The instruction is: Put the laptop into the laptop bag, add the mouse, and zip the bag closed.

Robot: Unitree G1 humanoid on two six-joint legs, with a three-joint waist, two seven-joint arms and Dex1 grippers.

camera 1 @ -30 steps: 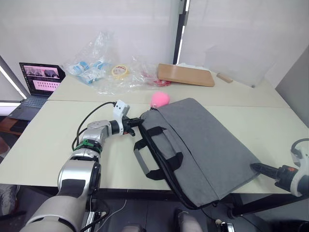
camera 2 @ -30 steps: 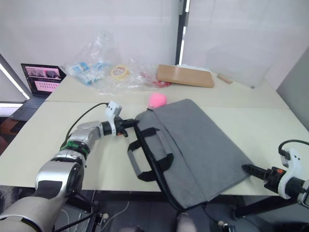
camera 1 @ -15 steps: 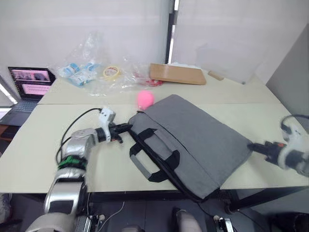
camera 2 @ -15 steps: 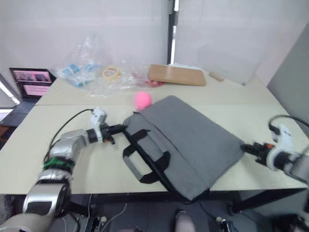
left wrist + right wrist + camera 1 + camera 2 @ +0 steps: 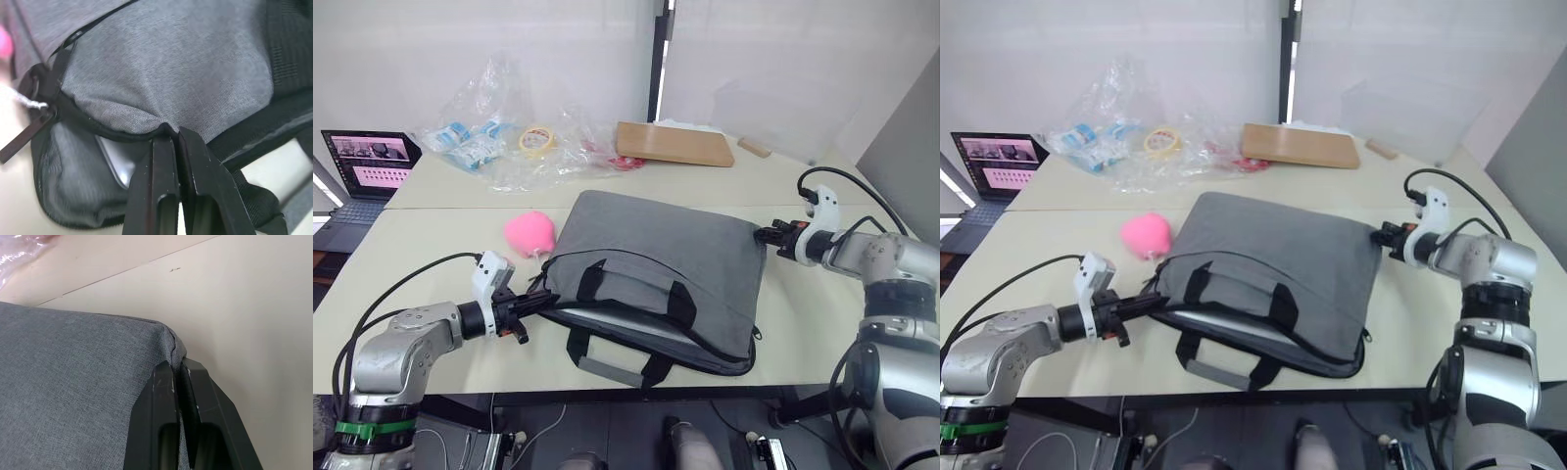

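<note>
Rotated since a second ago, the laptop bag (image 5: 656, 269) now lies square-on across the table (image 5: 401, 255), long side facing the robot, no longer hanging diagonally off the front edge. Both arms have shifted with it: left gripper (image 5: 530, 305) has dropped from the bag's far-left corner to its near-left corner, right gripper (image 5: 766, 235) has come up from the front edge to the bag's far-right corner.

Left fingers (image 5: 161, 161) are pressed narrow together, pinching the black zip trim at the open bag mouth. Right fingers (image 5: 164, 387) likewise closed tight, nipping the grey fabric seam at the corner.

Bag mouth gapes slightly at the left end; a silver sliver of the laptop (image 5: 119, 169) shows inside, also along the front opening in the head views. Zip pull (image 5: 24, 139) with a white cord hangs loose at that end, zip not closed. Two strap handles (image 5: 617, 367) flop toward the robot, one just short of the table edge.

Pink plush lump (image 5: 530, 233) sits just beside the bag's left edge. Behind: plastic bags (image 5: 499, 137), tape roll (image 5: 536, 140), wooden board (image 5: 674, 145), small dark laptop (image 5: 362, 166) at far left.
</note>
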